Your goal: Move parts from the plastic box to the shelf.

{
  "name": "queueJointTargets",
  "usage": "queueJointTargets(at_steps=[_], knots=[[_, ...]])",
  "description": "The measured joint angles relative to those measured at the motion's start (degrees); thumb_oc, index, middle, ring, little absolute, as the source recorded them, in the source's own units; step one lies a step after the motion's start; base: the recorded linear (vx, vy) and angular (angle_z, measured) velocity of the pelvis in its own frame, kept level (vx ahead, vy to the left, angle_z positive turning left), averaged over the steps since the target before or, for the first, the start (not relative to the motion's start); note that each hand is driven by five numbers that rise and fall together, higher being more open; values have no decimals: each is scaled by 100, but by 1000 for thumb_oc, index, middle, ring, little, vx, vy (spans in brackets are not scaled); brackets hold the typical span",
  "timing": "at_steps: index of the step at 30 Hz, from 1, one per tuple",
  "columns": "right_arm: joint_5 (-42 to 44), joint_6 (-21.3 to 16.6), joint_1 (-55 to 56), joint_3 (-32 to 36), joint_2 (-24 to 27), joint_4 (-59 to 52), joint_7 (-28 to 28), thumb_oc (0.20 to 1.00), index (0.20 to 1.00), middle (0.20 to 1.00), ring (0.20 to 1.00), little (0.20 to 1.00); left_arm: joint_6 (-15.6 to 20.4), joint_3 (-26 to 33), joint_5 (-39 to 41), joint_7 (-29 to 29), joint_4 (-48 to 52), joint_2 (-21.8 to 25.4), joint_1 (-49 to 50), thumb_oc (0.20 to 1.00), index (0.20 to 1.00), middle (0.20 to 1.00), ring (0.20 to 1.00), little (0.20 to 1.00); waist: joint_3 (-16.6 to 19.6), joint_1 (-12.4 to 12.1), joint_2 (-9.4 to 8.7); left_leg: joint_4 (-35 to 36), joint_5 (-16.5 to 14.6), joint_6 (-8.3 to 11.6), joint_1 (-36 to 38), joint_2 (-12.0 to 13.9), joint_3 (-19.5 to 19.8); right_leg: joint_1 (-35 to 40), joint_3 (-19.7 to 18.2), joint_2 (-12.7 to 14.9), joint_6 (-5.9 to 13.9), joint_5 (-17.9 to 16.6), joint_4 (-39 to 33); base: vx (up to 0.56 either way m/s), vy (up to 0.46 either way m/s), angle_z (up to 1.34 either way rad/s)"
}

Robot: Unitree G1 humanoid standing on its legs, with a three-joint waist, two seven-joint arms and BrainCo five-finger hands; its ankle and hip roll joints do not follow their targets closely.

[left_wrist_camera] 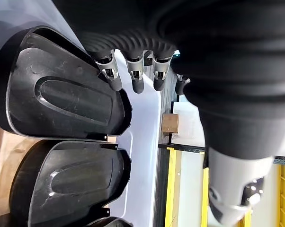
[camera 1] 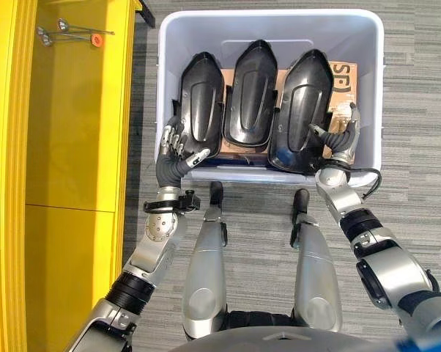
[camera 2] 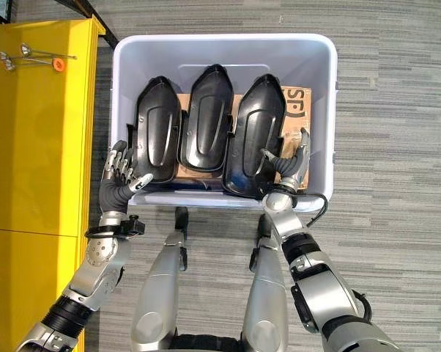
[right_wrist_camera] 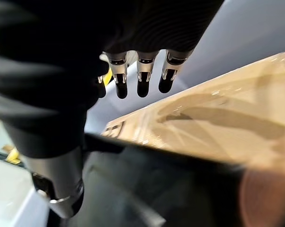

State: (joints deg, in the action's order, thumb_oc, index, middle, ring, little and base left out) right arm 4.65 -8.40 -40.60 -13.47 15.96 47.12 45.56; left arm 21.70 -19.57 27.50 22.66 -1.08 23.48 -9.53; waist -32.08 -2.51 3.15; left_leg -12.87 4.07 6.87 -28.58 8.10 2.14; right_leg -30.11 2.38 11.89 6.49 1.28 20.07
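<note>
Down at the near wall of the plastic box (camera 1: 367, 88), both hands are inside w/ nothing lifted yet. Three black parts stand side by side in it on a cardboard sheet (camera 1: 342, 77): left part (camera 1: 202, 99), middle part (camera 1: 251, 92), right part (camera 1: 302, 106). Left hand (camera 1: 175, 147) sits at the outer edge of the left part, fingers (left_wrist_camera: 135, 75) relaxed and spread, thumb apart, not closed round anything; contact w/ the part's rim can't be confirmed. Right hand (camera 2: 290, 165) is at the lower right edge of the right part, fingers straight, thumb reaching toward the shell, also holding nothing. Yellow shelf (camera 1: 74, 132) stands just beside the box on the robot's left, w/ a few small metal bits and an orange piece (camera 1: 96, 39) on top. Risks, as I judge it: the parts lean close together, so pulling one may drag or tip its neighbour; the smooth curved shell could slip from a shallow pinch; the part could catch on the box wall when raised; and swinging it leftward could clip the shelf edge.
</note>
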Motion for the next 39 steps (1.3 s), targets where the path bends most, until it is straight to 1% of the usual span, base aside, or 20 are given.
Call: queueJointTargets(at_steps=[9,12,16,20,22,23,24,27,28,30,32,33,34,37,39], knots=[[104,-9,-24,-31,-90,177,72,1000,1000,1000,1000,1000,-1,-42,0,20,0,-1,-5,1000,1000,1000,1000,1000,2,-17,6,-37,-15,-21,-70,-25,-10,-75,-9,24,4,-7,-8,5,1,0],[139,-104,-75,-92,-166,227,136,1000,1000,1000,1000,1000,-2,-60,0,20,0,-1,-19,1000,1000,1000,1000,1000,7,1,10,-87,-19,-21,-184,-24,3,-159,-7,22,4,-8,12,12,-1,1],[144,-91,-113,-159,-155,265,188,1000,1000,1000,1000,1000,-1,-68,0,28,0,-1,-28,1000,1000,1000,1000,1000,8,-19,11,-162,-33,-12,-249,-26,17,-171,1,25,4,-9,42,18,-5,3],[128,-75,-261,-281,-155,545,210,1000,1000,1000,1000,1000,-1,-71,0,42,0,-2,-29,1000,1000,1000,1000,1000,10,-17,12,-192,-54,-23,-261,-25,59,-176,8,22,3,-7,45,0,0,0],[74,-79,-490,-306,-136,1033,245,1000,1000,1000,1000,1000,-1,-74,0,55,1,-1,-37,1000,1000,1000,1000,1000,26,-25,33,-241,-72,-6,-342,-29,122,-197,49,21,3,-6,60,19,-3,8],[75,-78,-514,-294,-130,1060,250,1000,1000,1000,1000,1000,-1,-73,-1,55,1,0,-37,1000,1000,1000,1000,1000,26,-28,34,-246,-80,5,-357,-31,131,-205,57,22,3,-7,64,19,8,13],[73,-90,-808,-296,-143,1612,330,1000,1000,1000,1000,1000,-1,-77,2,70,1,2,-46,1000,1000,1000,1000,1000,31,-51,38,-312,-83,12,-440,-46,168,-252,92,32,1,-8,90,20,9,9],[80,-71,-1039,-308,-110,2058,383,1000,1000,1000,1000,1000,-4,-119,2,111,1,8,-67,1000,1000,1000,1000,1000,35,-148,39,-332,-84,11,-461,-76,187,-266,90,61,7,-7,111,9,-1,4],[80,-41,-1187,-425,-106,2434,384,1000,1000,1000,1000,1000,-4,-125,3,112,1,8,-66,1000,1000,1000,1000,1000,46,-164,51,-334,-84,10,-467,-103,213,-263,93,82,16,-4,125,14,-1,6],[80,106,-1277,-510,-49,2569,380,1000,1000,1000,1000,1000,-4,-124,5,107,1,15,-66,1000,1000,1000,1000,1000,65,-199,59,-341,-84,10,-483,-131,222,-264,98,111,24,1,134,17,5,7],[69,153,-1327,-543,33,2736,378,1000,1000,1000,1000,1000,-5,-135,5,96,2,12,-71,1000,1000,1000,1000,1000,126,-236,135,-369,-84,9,-550,-173,292,-273,152,149,27,0,137,11,3,15],[63,241,-1295,-575,92,2841,375,1000,1000,1000,1000,1000,-5,-137,7,91,2,11,-54,1000,1000,1000,1000,1000,265,-294,181,-374,-83,9,-618,-206,331,-317,180,180,28,0,148,18,4,18],[63,309,-1295,-591,99,2918,355,200,200,200,200,200,-5,-155,7,91,2,12,-36,1000,1000,1000,1000,1000,362,-328,204,-384,-82,6,-652,-216,329,-344,180,190,29,-1,156,18,12,13],[-48,458,-1121,-648,135,3039,284,200,200,200,200,200,-7,-191,2,20,1,5,20,1000,1000,1000,1000,1000,549,-378,243,-437,-79,3,-655,-248,336,-327,186,223,63,21,204,10,11,4],[-86,465,-1096,-648,293,2999,179,200,200,200,200,200,-8,-192,2,19,1,3,24,1000,1000,1000,1000,1000,558,-372,243,-464,-77,-1,-646,-250,336,-304,186,224,63,21,204,0,0,0]])
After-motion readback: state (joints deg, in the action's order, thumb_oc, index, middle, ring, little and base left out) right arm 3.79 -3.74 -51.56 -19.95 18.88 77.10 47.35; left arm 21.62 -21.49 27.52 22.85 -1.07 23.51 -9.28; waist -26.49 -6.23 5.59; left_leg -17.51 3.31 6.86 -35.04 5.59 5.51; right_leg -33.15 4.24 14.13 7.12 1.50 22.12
